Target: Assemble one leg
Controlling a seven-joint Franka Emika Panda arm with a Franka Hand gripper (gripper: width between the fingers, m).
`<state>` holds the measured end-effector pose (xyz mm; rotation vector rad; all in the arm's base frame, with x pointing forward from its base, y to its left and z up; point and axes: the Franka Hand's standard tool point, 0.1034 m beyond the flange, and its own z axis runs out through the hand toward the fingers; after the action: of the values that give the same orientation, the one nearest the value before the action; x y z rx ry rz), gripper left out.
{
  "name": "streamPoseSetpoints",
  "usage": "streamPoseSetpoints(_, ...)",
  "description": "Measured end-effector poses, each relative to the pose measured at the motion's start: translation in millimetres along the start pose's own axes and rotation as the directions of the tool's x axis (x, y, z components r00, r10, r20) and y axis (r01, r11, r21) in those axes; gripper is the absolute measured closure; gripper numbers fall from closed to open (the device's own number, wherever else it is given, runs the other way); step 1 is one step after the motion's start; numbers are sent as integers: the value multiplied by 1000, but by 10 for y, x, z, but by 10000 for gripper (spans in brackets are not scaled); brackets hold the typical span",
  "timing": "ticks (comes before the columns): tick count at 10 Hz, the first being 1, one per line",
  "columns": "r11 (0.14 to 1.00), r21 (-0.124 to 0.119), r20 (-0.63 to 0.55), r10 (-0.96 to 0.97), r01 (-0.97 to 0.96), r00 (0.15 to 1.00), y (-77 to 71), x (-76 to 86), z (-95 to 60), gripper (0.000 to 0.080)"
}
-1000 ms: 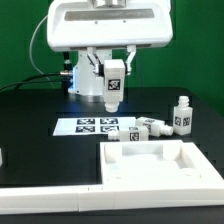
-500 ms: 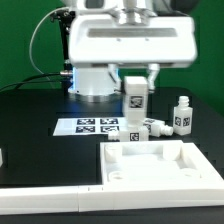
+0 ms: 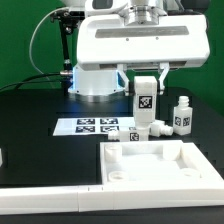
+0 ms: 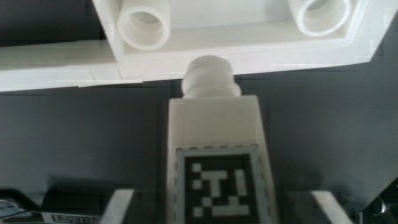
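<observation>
Black table (image 3: 40,110) fills lower two thirds of frame, green backdrop behind. Marker board (image 3: 92,127) flat at centre. White panel (image 3: 115,168) lower right, recessed side up, its far edge just below marker board. Long white bar (image 3: 50,196) along lower left, butting panel's left side. Upright leg (image 3: 181,113) at right, stub up, apart from others. Lying legs (image 3: 160,128) just right of marker board. Small leg (image 3: 130,136) at panel's far rim. Arm base (image 3: 95,85) upper centre.

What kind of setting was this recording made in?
Probably a robotics lab bench: a black table before a green backdrop, a marker board lying on it, and tagged white parts like the leg in the tool.
</observation>
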<state>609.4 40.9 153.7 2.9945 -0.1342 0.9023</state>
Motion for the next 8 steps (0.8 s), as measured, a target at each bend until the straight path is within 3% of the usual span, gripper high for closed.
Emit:
streamPoseSetpoints(1,1000,-2,-9,-2,2,1000,-16,-6,20,514)
streamPoseSetpoints(2,1000,1,-33,13,-13,999,-131,-43,127,514)
streamPoseSetpoints(4,999,36,-46,41,-40,998,-613,-149,348,514)
streamPoseSetpoints(8,999,30,-59,27,-25,998,-628,-175,374,514)
